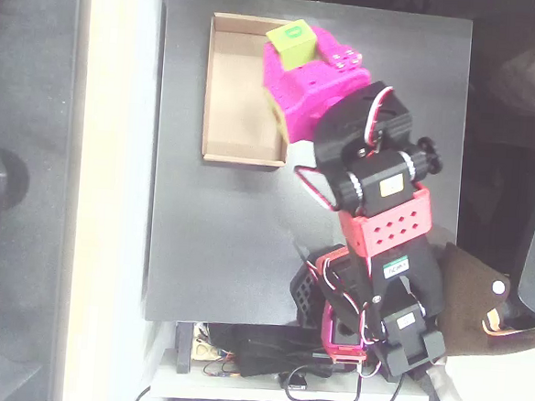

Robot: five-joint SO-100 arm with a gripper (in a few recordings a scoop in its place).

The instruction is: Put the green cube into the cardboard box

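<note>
Gripping the green cube [291, 43], the magenta gripper [286, 60] hangs over the cardboard box's [222, 87] right wall.

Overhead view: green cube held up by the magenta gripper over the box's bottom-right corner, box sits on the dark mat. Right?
Wrong corner. The overhead view shows the green cube at the magenta gripper over the top-right corner of the cardboard box. The box does sit on the dark mat.

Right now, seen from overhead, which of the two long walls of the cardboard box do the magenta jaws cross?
The long right wall of the cardboard box. The magenta jaws cover its upper part, while the long left wall lies fully bare, away from them.
</note>
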